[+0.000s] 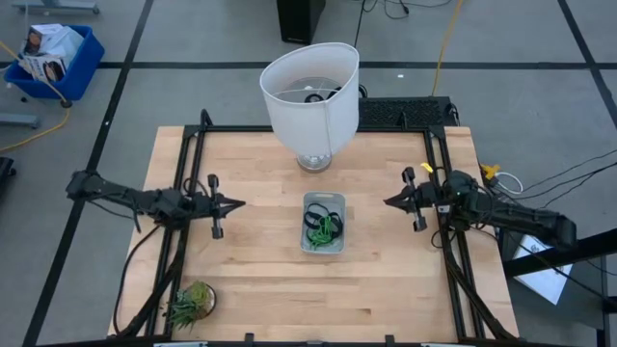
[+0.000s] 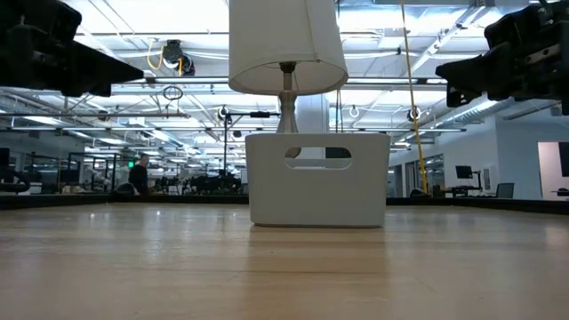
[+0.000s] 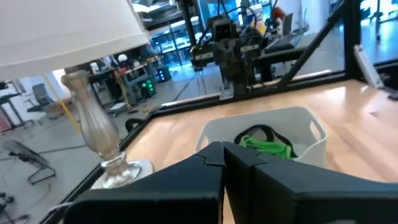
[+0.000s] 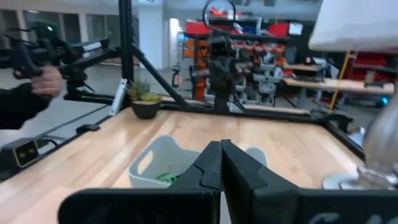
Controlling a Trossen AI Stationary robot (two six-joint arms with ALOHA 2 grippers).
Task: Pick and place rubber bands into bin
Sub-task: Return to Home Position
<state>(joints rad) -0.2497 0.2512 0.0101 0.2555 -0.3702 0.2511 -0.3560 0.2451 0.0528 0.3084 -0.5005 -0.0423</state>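
Left gripper (image 1: 235, 203) hangs on the left of the table (image 1: 251, 280), fingers pinched together with nothing in them. It's well apart from everything, so I'd call that a resting pose. The bin (image 1: 308, 238) sits mid-table, just nearer than the lamp (image 1: 310, 92), with green and dark bands (image 1: 325, 224) piled inside. Can't spot any loose ones, so the job looks about done. Right gripper (image 1: 390, 201) mirrors the left one on the right, also closed and empty.
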